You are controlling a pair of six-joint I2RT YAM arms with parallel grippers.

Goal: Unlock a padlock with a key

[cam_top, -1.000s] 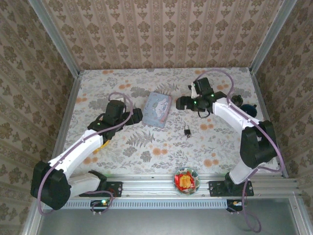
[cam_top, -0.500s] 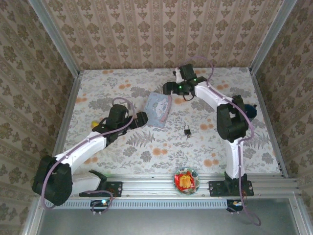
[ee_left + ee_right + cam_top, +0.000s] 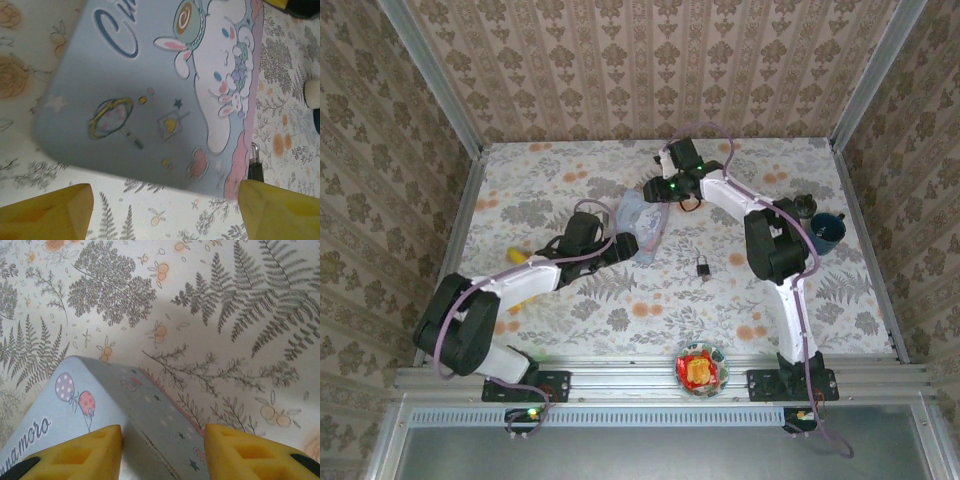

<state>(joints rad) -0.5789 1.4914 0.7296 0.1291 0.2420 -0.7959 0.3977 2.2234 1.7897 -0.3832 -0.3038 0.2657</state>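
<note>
The tiny padlock (image 3: 703, 266), dark body with a thin silvery shackle, lies on the floral tabletop just right of the light blue tin (image 3: 642, 222). Whether a key sits in it I cannot tell. In the left wrist view the padlock (image 3: 255, 169) peeks out past the tin's pink edge, beside the right finger. My left gripper (image 3: 620, 246) is open at the tin's near left side, and the tin's cartoon lid (image 3: 150, 85) lies just ahead of its open midpoint (image 3: 165, 215). My right gripper (image 3: 656, 192) is open at the tin's far edge, its yellow fingers (image 3: 250, 452) straddling a corner of the tin (image 3: 100, 400).
A dark blue cup (image 3: 826, 231) and a dark round-lidded jar (image 3: 805, 206) stand at the right side. A glass bowl of red and yellow sweets (image 3: 702, 367) sits at the near edge. A yellow object (image 3: 516, 257) lies by the left arm. Patterned walls enclose the table.
The right arm has swung left from the back right to the tin's far edge. The left gripper has moved right, up to the tin's near side. The padlock has stayed put.
</note>
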